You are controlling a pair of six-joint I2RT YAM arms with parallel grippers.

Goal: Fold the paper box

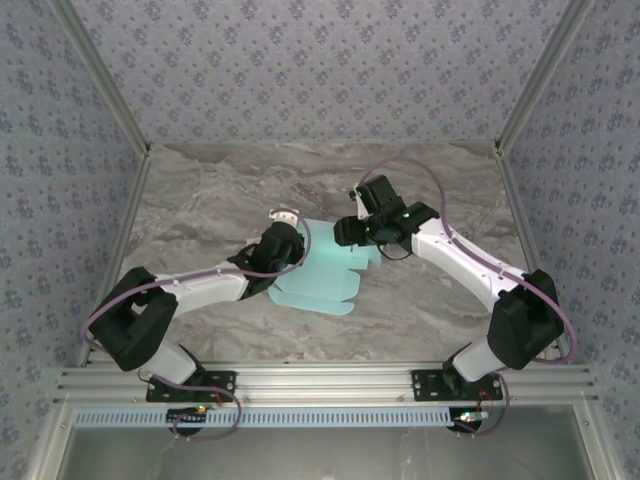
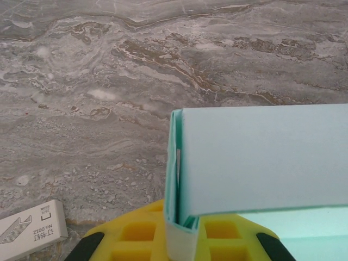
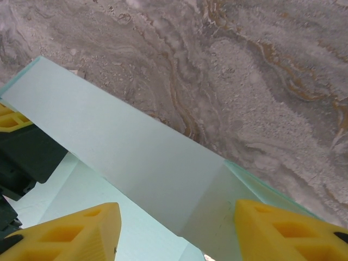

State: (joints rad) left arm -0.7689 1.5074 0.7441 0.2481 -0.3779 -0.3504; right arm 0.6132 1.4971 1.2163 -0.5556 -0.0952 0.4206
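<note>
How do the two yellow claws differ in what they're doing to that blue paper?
The left gripper is shut, pinching a folded edge of the paper box; the right gripper is open, jaws apart either side of a raised panel. Seen from above, the left gripper is at the box's left side, the right gripper at its far right. Both are yellow-tipped.

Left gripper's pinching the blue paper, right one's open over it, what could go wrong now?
The left gripper pinches only a thin folded edge of the paper box; a pull could tear or slip it.
The right gripper closing on the raised panel might crease it off the fold line.
</note>
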